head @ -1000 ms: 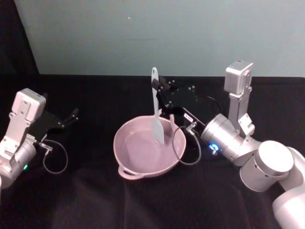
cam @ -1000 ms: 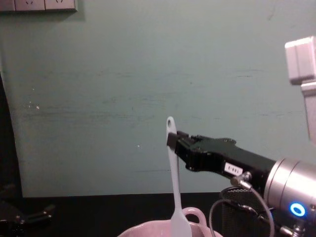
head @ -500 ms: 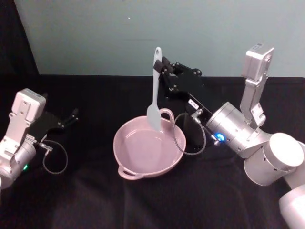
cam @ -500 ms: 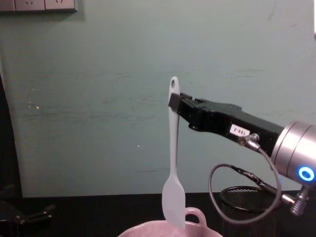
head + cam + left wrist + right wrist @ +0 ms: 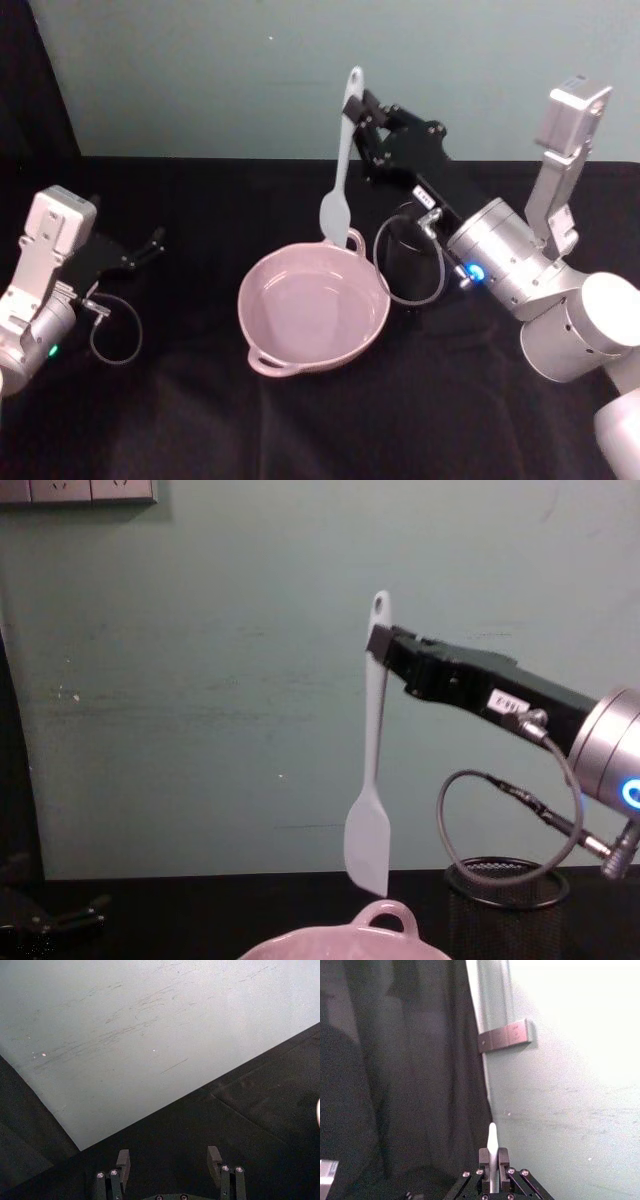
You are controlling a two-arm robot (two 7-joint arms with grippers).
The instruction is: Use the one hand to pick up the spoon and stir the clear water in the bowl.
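My right gripper [image 5: 362,108] is shut on the upper handle of the white spoon [image 5: 340,170], which hangs almost upright. In the chest view the spoon [image 5: 371,780] dangles from the gripper [image 5: 379,640], its blade clear of the pink bowl [image 5: 330,946] and just above the loop handle. The bowl [image 5: 262,330] stands on the black cloth with clear water in it. The right wrist view shows the spoon's handle tip [image 5: 492,1141] sticking out between the closed fingers [image 5: 503,1156]. My left gripper [image 5: 150,244] is parked at the far left, its fingers [image 5: 123,1159] apart.
A black wire-mesh cup [image 5: 404,252] stands just right of the bowl, under my right arm, and appears as the mesh cup [image 5: 505,910] in the chest view. A cable loop [image 5: 408,262] hangs from the right wrist. A pale green wall [image 5: 200,680] closes off the back.
My right gripper has lifted the spoon up and to the right. The blade has come out of the bowl and now hangs above its far rim. The left arm is still.
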